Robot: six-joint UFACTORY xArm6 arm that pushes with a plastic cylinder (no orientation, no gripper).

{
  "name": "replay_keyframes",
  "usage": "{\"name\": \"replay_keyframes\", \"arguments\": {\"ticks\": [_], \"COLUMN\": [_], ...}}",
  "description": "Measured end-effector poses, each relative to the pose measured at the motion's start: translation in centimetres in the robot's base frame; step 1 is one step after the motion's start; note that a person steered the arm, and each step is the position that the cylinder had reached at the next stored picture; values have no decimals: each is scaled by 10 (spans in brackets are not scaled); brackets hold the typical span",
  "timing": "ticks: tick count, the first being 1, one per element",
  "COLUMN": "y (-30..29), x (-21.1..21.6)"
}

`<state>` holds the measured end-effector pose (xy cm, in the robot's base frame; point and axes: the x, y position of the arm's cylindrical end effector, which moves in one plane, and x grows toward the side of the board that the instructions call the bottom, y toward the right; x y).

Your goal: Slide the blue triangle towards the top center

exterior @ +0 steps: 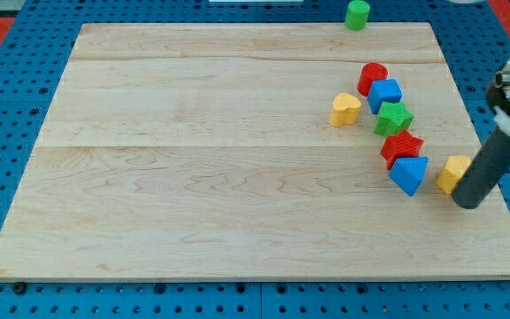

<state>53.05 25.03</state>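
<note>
The blue triangle (408, 173) lies at the view's right, just below a red block (401, 145) and touching it. My tip (468, 202) is to the right of the blue triangle and slightly lower, right beside a yellow block (453, 172) that the rod partly hides. The tip is apart from the blue triangle, with the yellow block between them.
A chain of blocks runs up from the triangle: the red block, a green block (394, 118), a blue cube (384, 94), a red cylinder (372, 76). A yellow heart (345, 109) lies to their left. A green cylinder (357, 14) stands on the wooden board (193, 159), at its top edge.
</note>
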Motion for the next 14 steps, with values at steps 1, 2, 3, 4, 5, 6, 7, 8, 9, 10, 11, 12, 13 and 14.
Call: {"name": "replay_keyframes", "arguments": {"ticks": [1,2,3,4,5,6,7,8,9,10,11,12,13,14], "y": [1,69,72,18,-28,-62,-85,-106,-137,-164,-186,-211,-233,-273], "x": [11,10,-40,-40,-39,-39,-39,-39,-39,-39,-34,-10,-13,-48]}}
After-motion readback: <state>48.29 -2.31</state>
